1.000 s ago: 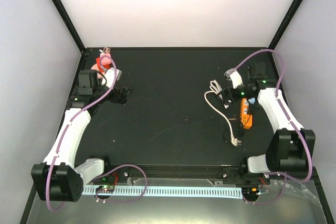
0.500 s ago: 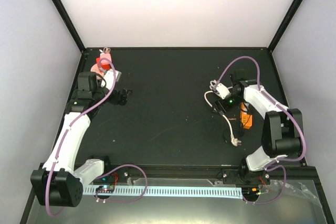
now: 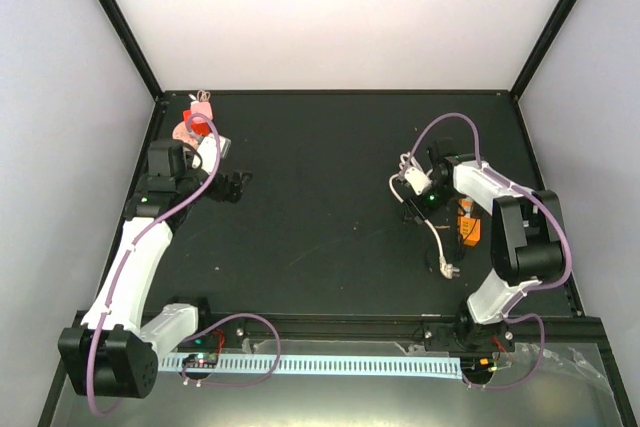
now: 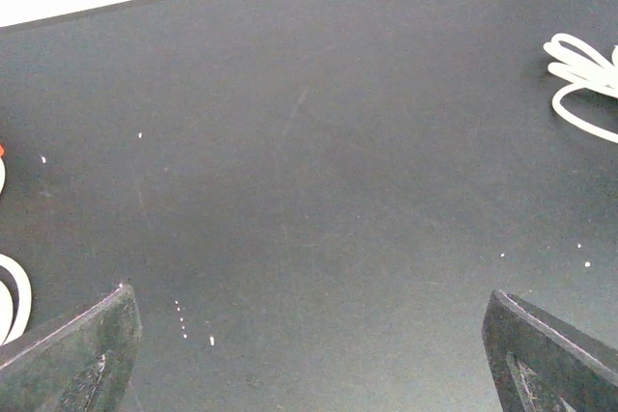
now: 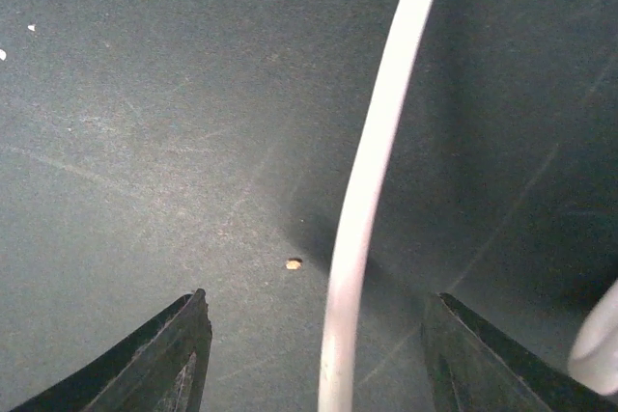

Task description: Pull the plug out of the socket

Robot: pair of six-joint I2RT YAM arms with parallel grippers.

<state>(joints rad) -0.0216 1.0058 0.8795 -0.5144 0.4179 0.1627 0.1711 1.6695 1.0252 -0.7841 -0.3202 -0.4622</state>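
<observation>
Top view first: the white cable (image 3: pixel 437 237) is lying on the right half of the table (image 3: pixel 320 167), coiled at the far end and trailing toward the near edge. It's ending there in a grey-tipped end (image 3: pixel 447 268) (probably a connector, but too small to be called for sure). An orange block (image 3: pixel 467 227) is sitting just beside the cable, partly hidden under the right arm. It's being taken for the socket here, though whether anything is seated in it can't be told. The right gripper (image 3: pixel 413 202) is being held low over the cable's upper stretch. The left gripper (image 3: pixel 236 185) is being kept well apart on the left side, near a red and pink object (image 3: pixel 195 122).

Left wrist view: the jaws are being held wide, with only bare table between them and cable loops showing at the right edge.

Right wrist view: the cable is being straddled, not gripped. The jaws are standing fairly wide, with a gap showing on either side of the cord.

For this step, the cord should be centred between the jaws before any squeeze is made. Ideally the grip is being taken close to the plug body, and the pull is being kept straight out of the socket so nothing gets bent.
</observation>
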